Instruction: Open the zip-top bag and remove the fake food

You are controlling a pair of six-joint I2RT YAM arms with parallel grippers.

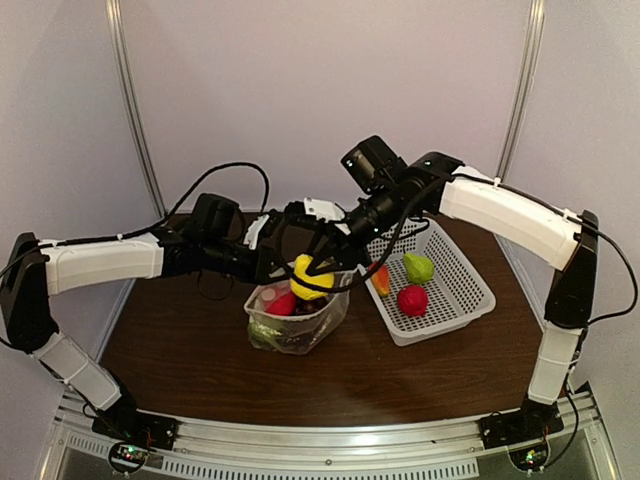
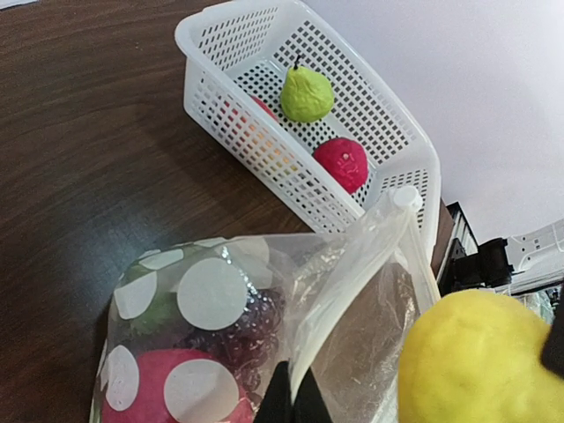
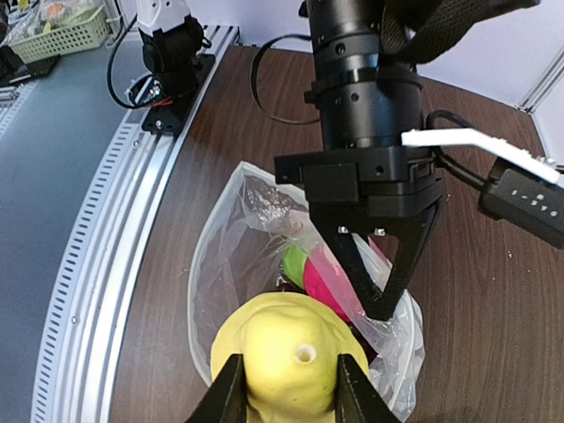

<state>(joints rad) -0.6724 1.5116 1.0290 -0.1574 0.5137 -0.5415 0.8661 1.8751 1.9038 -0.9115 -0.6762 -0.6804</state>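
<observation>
Right gripper (image 3: 291, 392): clamped on a yellow fruit (image 3: 291, 352) just above the bag's mouth.
Left gripper (image 2: 293, 401): pinched together on the zip-top bag (image 2: 211, 295) at its rim.
Bag: stood on the table (image 1: 180, 350), red and purple fake food (image 2: 159, 374) inside.
Basket (image 2: 264, 159): beside the bag, holding a green pear (image 2: 306, 93) and a red fruit (image 2: 342, 163).

The right gripper (image 3: 291, 392) is clamping a yellow fruit (image 3: 291, 339) between its two fingers, one pressing on each side. Just beyond the fruit, the zip-top bag (image 3: 231, 256) is sitting open on the table (image 3: 493, 308), with a red piece (image 3: 324, 280) and a green piece (image 3: 295, 260) showing inside. Ahead and slightly to the right, the left gripper (image 3: 382, 304) is pinching the bag's rim, tips together.
</observation>
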